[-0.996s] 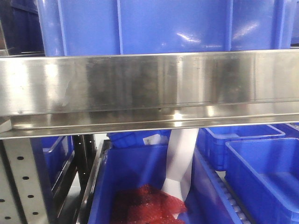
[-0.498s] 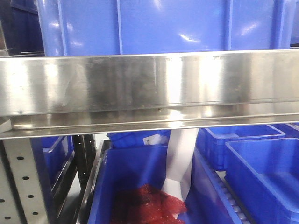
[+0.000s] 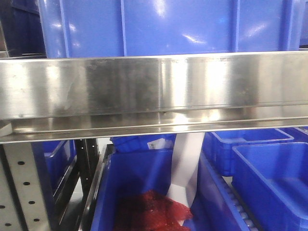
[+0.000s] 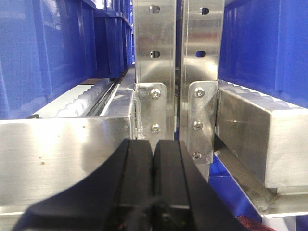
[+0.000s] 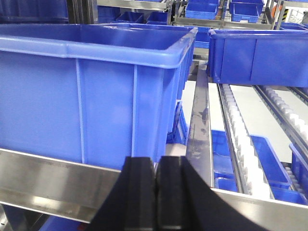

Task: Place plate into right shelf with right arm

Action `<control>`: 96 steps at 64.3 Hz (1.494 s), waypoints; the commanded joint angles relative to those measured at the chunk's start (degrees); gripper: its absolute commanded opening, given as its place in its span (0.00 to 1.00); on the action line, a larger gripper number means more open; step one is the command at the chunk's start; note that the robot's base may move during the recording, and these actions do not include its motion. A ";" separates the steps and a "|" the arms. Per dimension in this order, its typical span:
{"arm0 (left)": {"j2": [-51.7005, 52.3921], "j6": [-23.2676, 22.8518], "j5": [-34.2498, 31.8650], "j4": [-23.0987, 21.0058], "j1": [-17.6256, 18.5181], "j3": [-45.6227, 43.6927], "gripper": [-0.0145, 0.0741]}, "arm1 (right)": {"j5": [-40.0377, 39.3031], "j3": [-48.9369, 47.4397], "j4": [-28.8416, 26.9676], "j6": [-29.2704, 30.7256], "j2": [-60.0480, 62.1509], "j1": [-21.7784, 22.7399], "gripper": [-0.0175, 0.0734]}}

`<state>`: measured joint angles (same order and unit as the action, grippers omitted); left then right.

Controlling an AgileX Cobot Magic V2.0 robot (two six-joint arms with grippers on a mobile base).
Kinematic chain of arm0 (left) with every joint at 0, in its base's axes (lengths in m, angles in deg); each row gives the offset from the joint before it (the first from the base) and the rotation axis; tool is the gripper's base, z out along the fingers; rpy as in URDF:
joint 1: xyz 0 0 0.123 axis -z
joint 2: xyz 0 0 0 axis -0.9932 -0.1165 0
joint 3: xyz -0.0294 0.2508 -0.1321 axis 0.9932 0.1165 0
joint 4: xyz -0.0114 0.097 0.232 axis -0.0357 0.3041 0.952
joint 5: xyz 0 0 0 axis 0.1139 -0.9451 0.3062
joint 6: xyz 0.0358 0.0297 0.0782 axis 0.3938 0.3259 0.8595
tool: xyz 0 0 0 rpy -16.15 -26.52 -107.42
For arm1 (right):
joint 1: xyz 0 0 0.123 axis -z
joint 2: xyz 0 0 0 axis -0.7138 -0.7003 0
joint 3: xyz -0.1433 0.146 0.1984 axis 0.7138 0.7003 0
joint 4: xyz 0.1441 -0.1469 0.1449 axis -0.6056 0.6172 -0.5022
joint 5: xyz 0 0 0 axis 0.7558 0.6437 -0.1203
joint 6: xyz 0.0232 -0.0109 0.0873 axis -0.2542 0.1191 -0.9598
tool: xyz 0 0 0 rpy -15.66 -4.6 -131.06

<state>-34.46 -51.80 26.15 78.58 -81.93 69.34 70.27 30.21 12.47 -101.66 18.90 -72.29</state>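
Your right claw was pressed together on nothing, facing a large blue bin on the right shelf's steel rail; your left claw was likewise pressed together before the perforated uprights. The plate appeared in no view, so you could not tell where it was. The likely trouble was a claw striking the rail by pushing forward without the plate.

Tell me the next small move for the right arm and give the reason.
Probably pull the right gripper back from the shelf rail and go look for the plate. Its fingers are pressed together with nothing between them, and no view shows a plate: only the blue bin and steel rails lie ahead, so there's nothing to place yet.
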 commanded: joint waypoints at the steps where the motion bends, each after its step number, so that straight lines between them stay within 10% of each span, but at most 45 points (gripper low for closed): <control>1: 0.63 -0.14 -5.11 -0.12 0.30 0.55 0.11 | -5.66 -1.11 0.27 0.43 -0.56 0.46 0.25; 25: 0.63 -0.14 -5.11 -0.12 0.30 0.55 0.11 | -14.24 6.70 -23.73 27.00 1.43 14.16 0.25; 46: 0.63 -0.14 -5.11 -0.12 0.30 0.55 0.11 | -26.38 25.60 -24.77 26.75 13.48 23.96 0.25; 96: 0.63 -0.14 -5.11 -0.12 0.30 0.55 0.11 | -25.83 32.53 -23.84 24.83 18.77 24.08 0.25</control>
<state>-34.46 -51.80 26.15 78.58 -81.93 69.34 49.20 63.05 -11.76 -76.64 36.83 -48.46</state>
